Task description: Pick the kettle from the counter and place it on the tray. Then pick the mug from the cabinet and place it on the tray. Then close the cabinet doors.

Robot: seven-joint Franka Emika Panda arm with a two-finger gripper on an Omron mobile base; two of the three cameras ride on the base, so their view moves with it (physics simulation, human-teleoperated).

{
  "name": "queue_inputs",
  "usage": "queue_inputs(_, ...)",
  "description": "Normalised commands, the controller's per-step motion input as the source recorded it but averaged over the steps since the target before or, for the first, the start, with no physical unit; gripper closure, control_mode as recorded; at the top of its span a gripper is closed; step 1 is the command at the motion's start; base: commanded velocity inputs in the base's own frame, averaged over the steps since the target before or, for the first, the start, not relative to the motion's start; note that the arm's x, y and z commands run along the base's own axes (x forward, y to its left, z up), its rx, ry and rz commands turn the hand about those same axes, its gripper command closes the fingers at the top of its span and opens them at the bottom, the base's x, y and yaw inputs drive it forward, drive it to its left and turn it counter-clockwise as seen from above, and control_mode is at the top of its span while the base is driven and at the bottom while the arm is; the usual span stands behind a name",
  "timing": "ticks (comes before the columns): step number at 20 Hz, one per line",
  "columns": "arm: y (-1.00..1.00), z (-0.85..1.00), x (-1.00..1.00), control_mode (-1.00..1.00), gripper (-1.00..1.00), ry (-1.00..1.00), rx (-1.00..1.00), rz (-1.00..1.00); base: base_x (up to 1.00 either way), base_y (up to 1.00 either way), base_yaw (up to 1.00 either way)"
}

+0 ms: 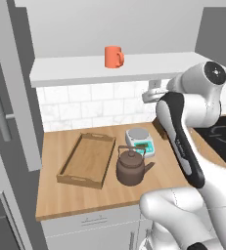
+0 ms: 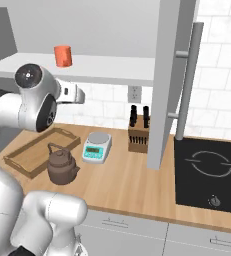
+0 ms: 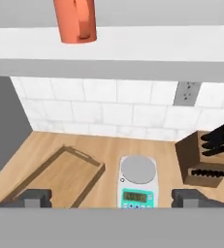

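The gripper (image 3: 112,197) hangs with its two dark fingertips (image 3: 36,197) spread wide apart and nothing between them, looking toward the tiled back wall from above the counter (image 1: 75,200). The kettle (image 1: 130,167) stands upright on the counter just beside the tray's near right corner, outside its rim, its spout pointing toward the arm. The tray (image 1: 65,171) lies bare on the wood, left of the small white scale (image 1: 140,140). The mug (image 1: 113,57) stands upright on the grey shelf base of the cabinet (image 1: 85,68), above and behind the tray. One cabinet door (image 2: 167,75) stands swung open, its long bar handle (image 2: 187,80) facing right, and a knife block (image 2: 138,132) sits just left of it against the wall.
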Motion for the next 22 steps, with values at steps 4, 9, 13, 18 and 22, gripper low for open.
queue_inputs(4, 0.29, 0.8, 0.04, -1.0, -1.0, -0.31, 0.0, 0.02, 0.0, 0.0, 0.0)
queue_inputs(9, 0.22, 0.78, 0.0, -1.0, -1.0, -0.32, 0.0, 0.0, 0.0, 0.0, 0.0)
queue_inputs(13, 0.17, 0.57, 0.0, -1.0, -1.0, -0.23, 0.0, 0.0, 0.0, 0.0, 0.0)
queue_inputs(18, 0.04, 0.0, 0.02, -1.0, -1.0, 0.0, 0.0, -0.01, 0.0, 0.0, 0.0)
queue_inputs(22, 0.03, 0.08, 0.19, -1.0, -1.0, 0.14, 0.0, -0.06, 0.0, 0.0, 0.0)
